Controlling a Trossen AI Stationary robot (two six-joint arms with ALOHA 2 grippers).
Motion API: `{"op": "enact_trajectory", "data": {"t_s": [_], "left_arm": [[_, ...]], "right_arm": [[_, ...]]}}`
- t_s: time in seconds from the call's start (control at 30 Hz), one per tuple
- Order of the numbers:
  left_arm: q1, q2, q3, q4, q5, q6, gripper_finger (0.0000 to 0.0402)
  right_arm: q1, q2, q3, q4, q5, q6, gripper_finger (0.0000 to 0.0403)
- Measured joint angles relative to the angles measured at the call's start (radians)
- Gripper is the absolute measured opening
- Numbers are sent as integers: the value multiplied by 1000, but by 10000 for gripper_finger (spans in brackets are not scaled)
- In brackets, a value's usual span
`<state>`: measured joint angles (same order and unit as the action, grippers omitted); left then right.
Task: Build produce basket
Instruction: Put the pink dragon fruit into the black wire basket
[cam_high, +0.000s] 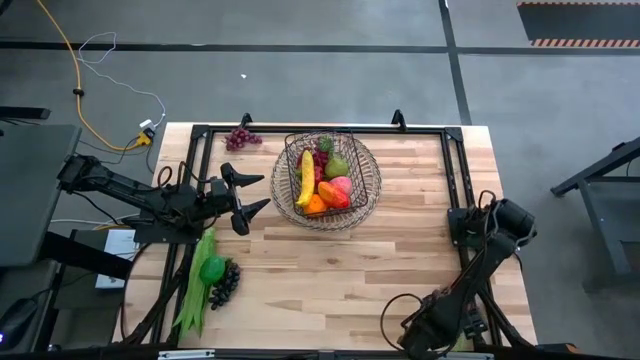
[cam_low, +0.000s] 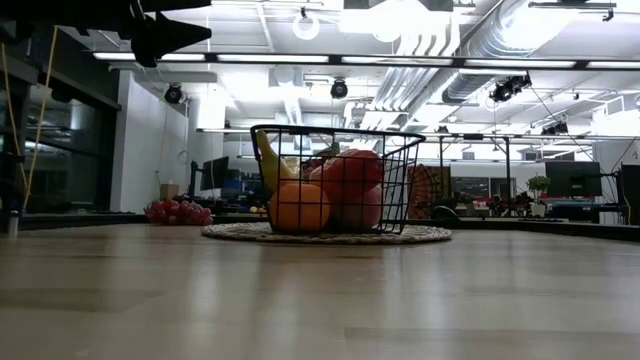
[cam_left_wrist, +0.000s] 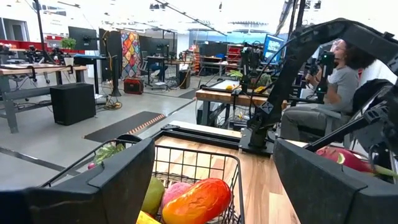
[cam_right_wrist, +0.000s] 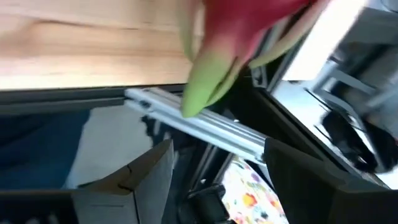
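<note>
The dark wire basket (cam_high: 330, 180) stands on a round woven tray (cam_high: 368, 205) at the table's far middle. It holds a banana (cam_high: 305, 178), an orange, a pear and red fruit. My left gripper (cam_high: 264, 192) hovers open just left of it, pointing level at it (cam_left_wrist: 193, 168). My right gripper (cam_high: 420, 328) is at the near right edge, open and tilted down. A pink dragon fruit (cam_right_wrist: 249, 37) with a green tip lies blurred ahead of its fingers, apart from them. The same fruit (cam_left_wrist: 341, 158) shows past my left gripper's right finger.
Purple grapes (cam_high: 242, 138) lie at the far left corner. Long green beans (cam_high: 195, 290), a green pepper (cam_high: 211, 268) and dark grapes (cam_high: 224, 285) lie at the near left. A black frame rail (cam_high: 452, 170) runs along the right side. A person (cam_left_wrist: 339, 68) sits beyond the table.
</note>
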<state>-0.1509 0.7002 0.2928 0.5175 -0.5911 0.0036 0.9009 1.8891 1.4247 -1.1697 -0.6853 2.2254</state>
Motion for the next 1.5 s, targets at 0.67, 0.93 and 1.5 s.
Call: {"op": "enact_trajectory", "data": {"t_s": [0.67,0.93,1.5], "left_arm": [[0,0,0,-5,3,0,317],[0,0,1,-5,3,0,317],[0,0,1,-4,3,0,317]], "right_arm": [[37,63,-39,-16,-24,23,243],[38,63,-112,81,-18,17,243],[38,63,-197,160,-8,-8,198]]}}
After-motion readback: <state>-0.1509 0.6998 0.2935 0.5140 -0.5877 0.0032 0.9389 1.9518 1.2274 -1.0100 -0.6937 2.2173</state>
